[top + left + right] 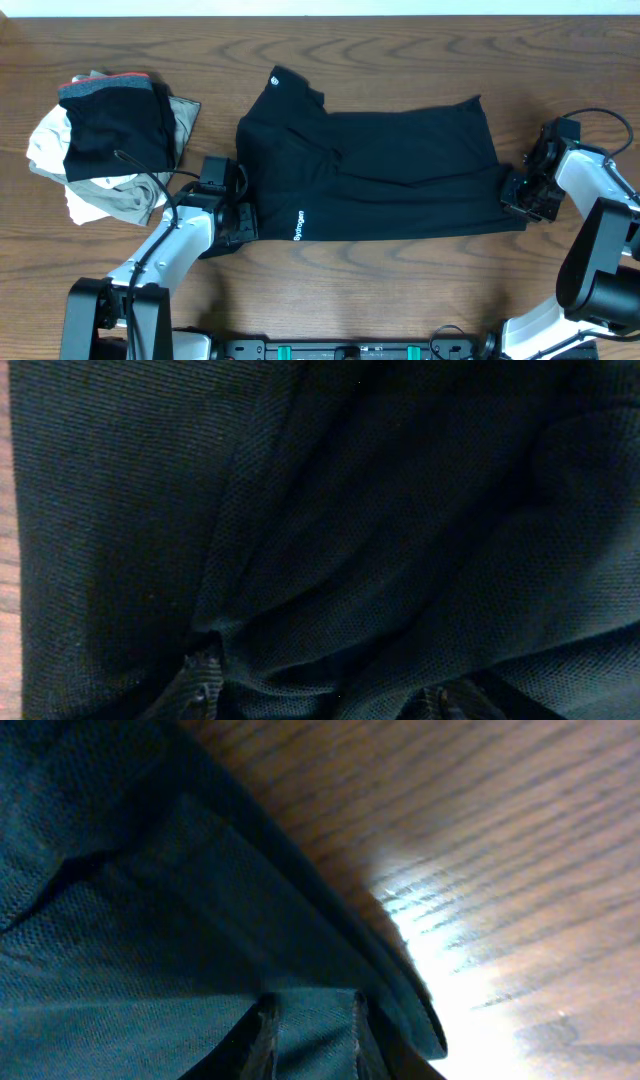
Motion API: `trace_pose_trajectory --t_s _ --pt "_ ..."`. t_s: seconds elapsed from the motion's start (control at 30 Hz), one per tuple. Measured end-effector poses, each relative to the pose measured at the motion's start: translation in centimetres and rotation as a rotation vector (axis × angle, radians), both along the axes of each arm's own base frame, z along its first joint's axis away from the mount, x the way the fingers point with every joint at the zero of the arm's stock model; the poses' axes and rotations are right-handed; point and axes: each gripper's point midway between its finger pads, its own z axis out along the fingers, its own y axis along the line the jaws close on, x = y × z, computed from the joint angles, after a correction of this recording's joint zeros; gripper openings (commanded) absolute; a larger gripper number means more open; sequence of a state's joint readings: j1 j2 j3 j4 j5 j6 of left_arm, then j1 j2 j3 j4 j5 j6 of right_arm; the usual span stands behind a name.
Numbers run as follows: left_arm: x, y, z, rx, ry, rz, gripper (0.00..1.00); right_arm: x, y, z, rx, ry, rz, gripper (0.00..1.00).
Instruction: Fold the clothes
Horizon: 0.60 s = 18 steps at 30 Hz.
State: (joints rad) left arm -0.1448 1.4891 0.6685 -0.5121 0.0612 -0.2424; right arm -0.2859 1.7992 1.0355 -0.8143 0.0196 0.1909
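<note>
- left gripper is pressing low into the clothes at their left edge; whether it is gripping, I cannot tell;
- right gripper is pinching the clothes' right edge

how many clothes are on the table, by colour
black: 2, the large logo garment and the folded piece
white garment: 1
beige garment: 1
grey red-edged garment: 1
total: 5

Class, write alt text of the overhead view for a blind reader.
A black garment with white lettering lies spread on a wooden table, the left claw and right claw at its ends. Other clothes sit heaped to its left.
</note>
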Motion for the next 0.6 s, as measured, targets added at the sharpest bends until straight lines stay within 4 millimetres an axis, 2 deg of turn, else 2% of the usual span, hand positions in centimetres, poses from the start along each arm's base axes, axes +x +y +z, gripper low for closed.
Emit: trace_pose_trajectory --t_s 0.13,0.23,0.3,0.37,0.47,0.6 --pt "-0.7 -0.2 0.6 -0.015 0.012 -0.009 0.66 -0.1 -0.5 1.3 -0.031 -0.030 -0.013 0.26" --pt "-0.4 -0.2 2.4 -0.026 -0.036 -0.007 0.66 0.8 -1.0 4.2 -0.069 -0.130 -0.019 0.31" --pt "0.8 -0.4 4.5 -0.040 -0.116 -0.008 0.67 1.6 -1.2 6.6 -0.094 -0.220 -0.020 0.33" --pt "2.4 -0.7 7.2 -0.057 -0.221 -0.011 0.75 2.4 -1.3 9.0 -0.113 -0.316 -0.013 0.40" --pt "5.5 -1.1 12.0 -0.087 -0.439 -0.016 0.78 3.7 -0.9 12.5 -0.120 -0.466 0.013 0.46" --pt "8.6 -2.0 17.1 -0.131 -0.666 -0.041 0.87 4.8 0.2 15.5 -0.088 -0.602 0.071 0.47"
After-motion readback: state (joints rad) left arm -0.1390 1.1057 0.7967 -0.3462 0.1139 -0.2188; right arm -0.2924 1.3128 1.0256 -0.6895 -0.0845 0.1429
